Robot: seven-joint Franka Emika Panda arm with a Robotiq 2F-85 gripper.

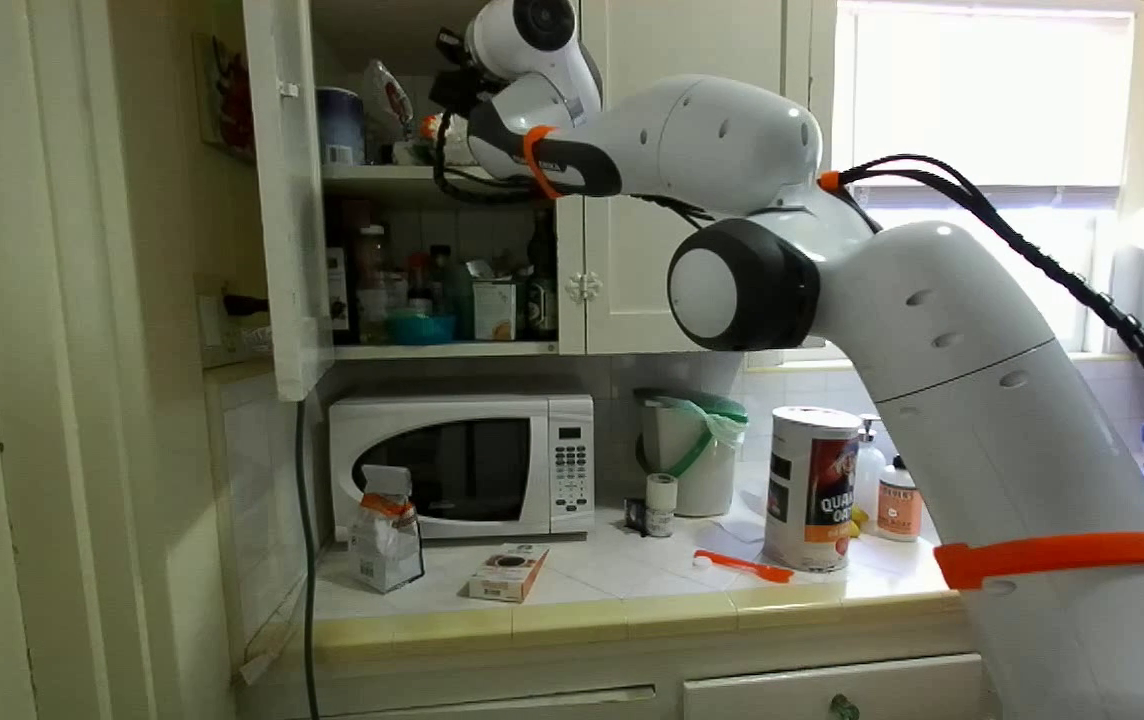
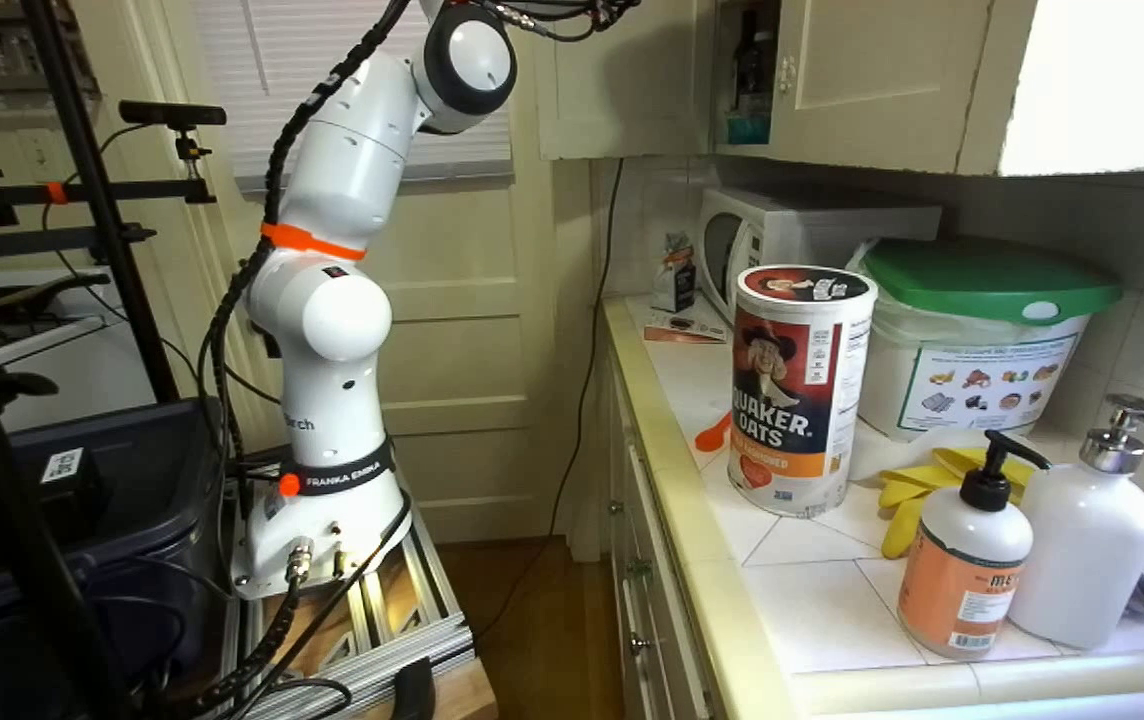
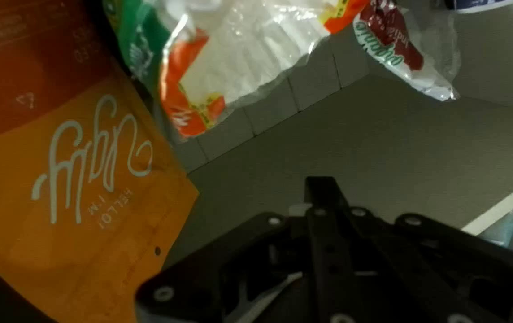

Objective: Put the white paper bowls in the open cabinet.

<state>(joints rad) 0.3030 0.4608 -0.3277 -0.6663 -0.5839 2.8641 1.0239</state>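
The open cabinet is white, with its door swung out to the side and shelves of bottles, jars and packets. Its door also shows in an exterior view, and its inside surface fills the wrist view, which stands upside down. My gripper is inside the upper compartment. In the wrist view my gripper has its fingers together, with nothing seen between or beyond the tips. A pale strip shows among its links, and I cannot tell what it is. The white paper bowls can be made out in a clear bag at the top of the wrist view.
Around my gripper are an orange packet, clear bags, a smaller bag and a blue can. The cabinet door stands out at the side. Below are the microwave, oats canister and green-lidded bin.
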